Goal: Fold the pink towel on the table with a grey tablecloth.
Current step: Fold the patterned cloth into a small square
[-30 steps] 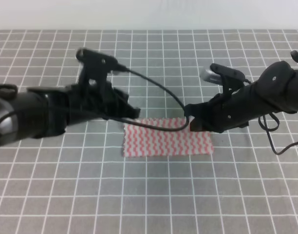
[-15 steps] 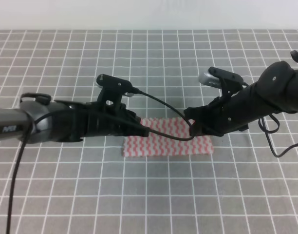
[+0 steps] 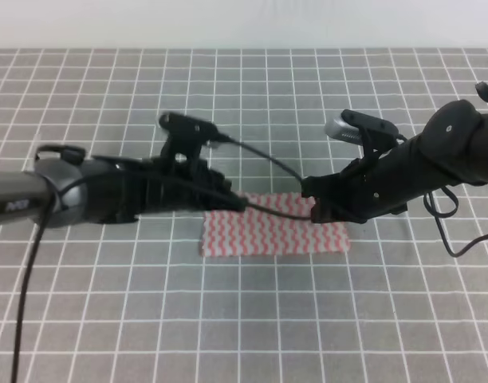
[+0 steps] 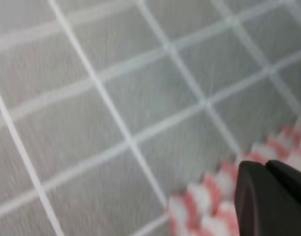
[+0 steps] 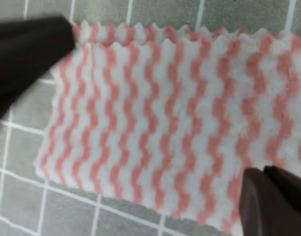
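The pink towel [image 3: 268,236] lies flat as a wide strip on the table with a grey tablecloth [image 3: 244,319]. The right wrist view shows two layers along one edge of the towel [image 5: 155,123]. My left gripper [image 3: 236,206] sits low at the towel's far left corner. In the left wrist view its fingers [image 4: 268,196] are pressed together over the zigzag cloth [image 4: 204,206]. My right gripper [image 3: 314,211] is at the far right corner, its fingers [image 5: 268,201] together on the cloth edge. The left gripper [image 5: 27,54] covers the opposite corner in that view.
A black cable [image 3: 268,163] arcs from the left arm across the towel's far edge toward the right gripper. Another cable [image 3: 459,239] hangs off the right arm at the right edge. Grey gridded cloth surrounds the towel on every side.
The left arm has swung right and come down to the towel's far left corner. The right gripper has stayed at the far right corner, and the towel still lies flat.
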